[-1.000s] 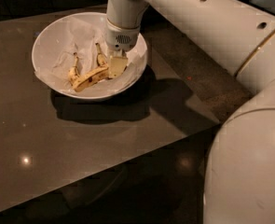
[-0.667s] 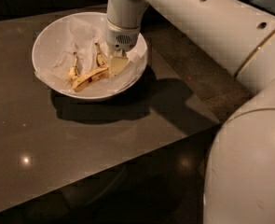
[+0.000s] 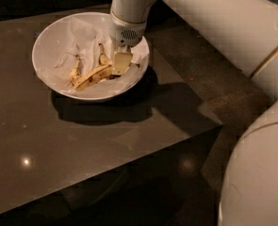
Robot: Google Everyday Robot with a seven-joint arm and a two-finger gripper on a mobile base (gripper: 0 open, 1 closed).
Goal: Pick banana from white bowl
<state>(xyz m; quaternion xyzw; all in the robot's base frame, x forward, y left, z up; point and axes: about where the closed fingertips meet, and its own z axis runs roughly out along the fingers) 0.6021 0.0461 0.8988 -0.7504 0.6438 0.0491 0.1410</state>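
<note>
The white bowl [image 3: 43, 40] stands at the far left of the dark table, lined with crumpled white paper. The banana [image 3: 94, 76], long, yellow and speckled, lies in the bowl's front right part. Its right end is under my gripper. Two shorter, browner bananas lie by it, one at the left [image 3: 75, 72] and one behind [image 3: 102, 56]. My gripper [image 3: 120, 65] hangs straight down from the white wrist into the bowl, right at the long banana's right end and touching or nearly touching it.
The dark glossy table [image 3: 82, 145] reaches toward the front left. Its right edge and front corner [image 3: 218, 122] drop to a dark floor. My white arm [image 3: 214, 27] crosses the upper right, and my white body [image 3: 261, 173] fills the lower right.
</note>
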